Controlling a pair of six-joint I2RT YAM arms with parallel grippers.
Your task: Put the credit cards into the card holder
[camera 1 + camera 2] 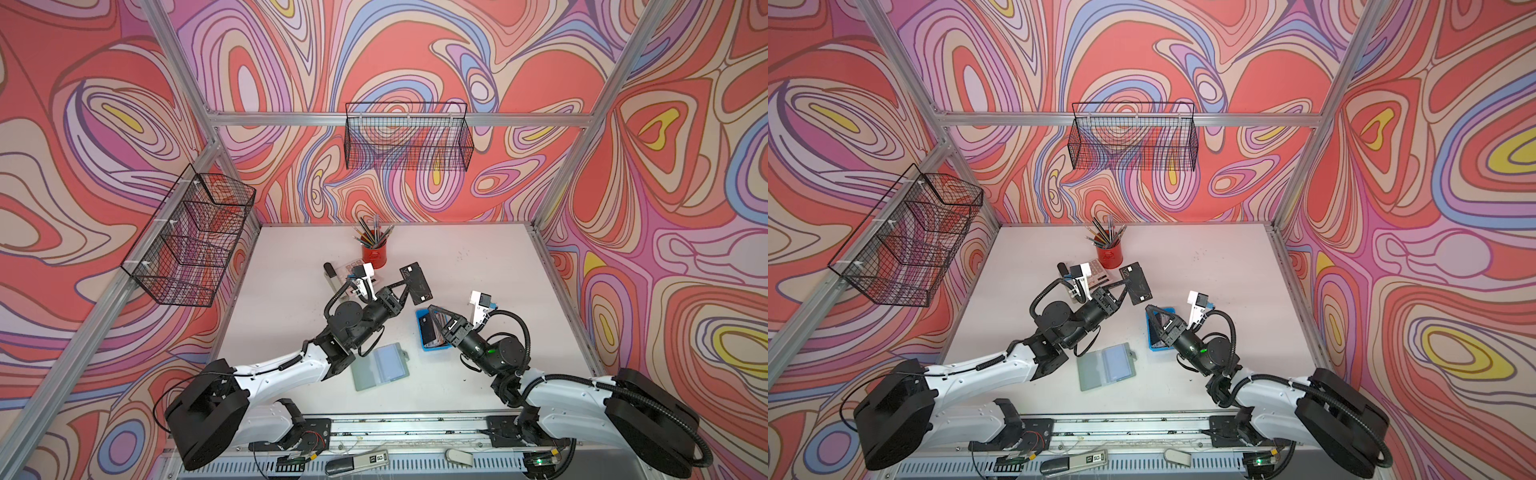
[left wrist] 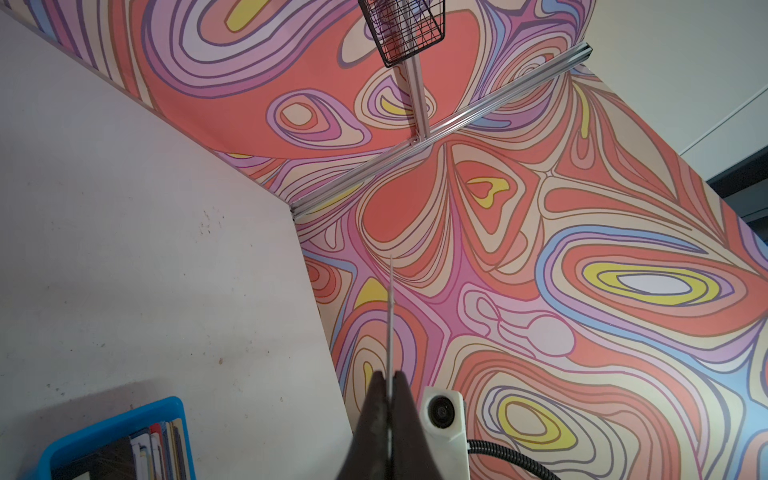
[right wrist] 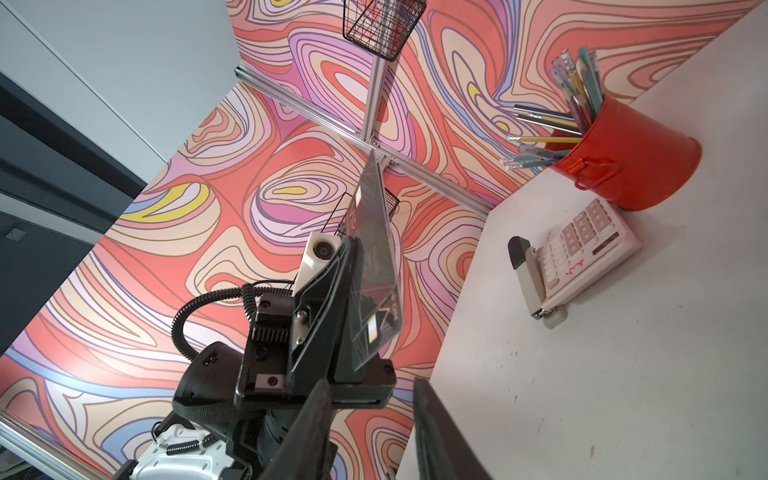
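My left gripper is shut on a black credit card and holds it in the air above the middle of the table. The left wrist view shows that card edge-on between the closed fingers. My right gripper hovers over the blue tray, jaws apart with nothing between them. More credit cards stand in the tray. The sage-green card holder lies open near the table's front, between the arms.
A red pen cup, a calculator and a stapler sit behind my left arm. Black wire baskets hang on the back and left walls.
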